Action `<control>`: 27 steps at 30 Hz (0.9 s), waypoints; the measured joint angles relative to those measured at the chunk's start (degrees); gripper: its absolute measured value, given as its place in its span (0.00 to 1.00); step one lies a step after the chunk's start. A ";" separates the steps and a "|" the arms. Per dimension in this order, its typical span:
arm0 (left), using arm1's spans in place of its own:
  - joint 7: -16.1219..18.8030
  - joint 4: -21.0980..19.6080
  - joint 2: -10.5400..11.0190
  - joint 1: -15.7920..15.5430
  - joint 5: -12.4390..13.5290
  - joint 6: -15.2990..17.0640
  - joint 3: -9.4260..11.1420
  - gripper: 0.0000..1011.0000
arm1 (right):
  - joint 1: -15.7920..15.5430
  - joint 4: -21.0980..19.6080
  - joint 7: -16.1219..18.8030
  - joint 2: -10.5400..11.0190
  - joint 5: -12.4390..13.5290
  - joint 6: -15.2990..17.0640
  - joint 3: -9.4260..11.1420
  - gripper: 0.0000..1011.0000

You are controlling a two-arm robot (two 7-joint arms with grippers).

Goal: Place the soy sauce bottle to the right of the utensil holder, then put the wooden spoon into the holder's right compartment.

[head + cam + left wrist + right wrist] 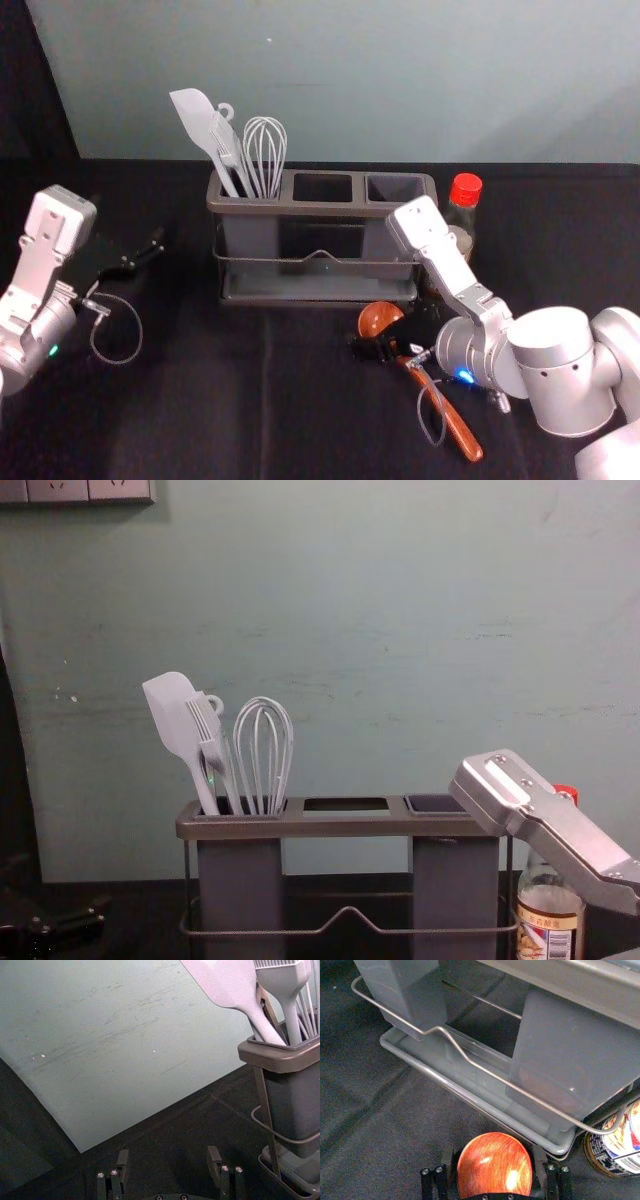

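Both jaws wide | right gripper (386,334) around spoon (377,318) | left gripper (134,234) near holder (320,209)

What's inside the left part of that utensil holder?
That compartment holds a spatula, a brush, a whisk and something brown partly hidden behind them. Its walls cover their lower ends and the bottom.
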 joint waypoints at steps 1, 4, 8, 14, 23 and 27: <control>0.00 0.00 0.00 0.00 0.00 0.00 0.00 0.99 | -0.02 0.06 0.01 -0.07 -0.06 -0.18 0.06 0.97; 0.00 0.00 0.00 0.00 0.00 0.00 0.00 0.99 | -0.36 0.18 0.12 -0.36 -0.16 -1.01 0.56 0.91; 0.00 0.00 0.00 0.00 0.00 0.00 0.00 0.99 | -0.99 -0.12 0.39 -0.53 0.11 -1.62 1.28 0.83; 0.00 0.00 0.00 0.00 0.00 0.00 0.00 0.99 | -2.90 -3.20 1.21 0.16 0.97 -1.42 2.12 0.83; 0.00 0.00 0.00 0.00 0.00 0.00 0.00 0.99 | -7.47 -12.94 3.86 3.78 3.23 -1.11 2.89 0.83; 0.00 0.00 0.00 0.00 0.00 0.00 0.00 0.99 | -9.32 -16.82 4.12 5.17 4.11 -2.97 3.79 0.83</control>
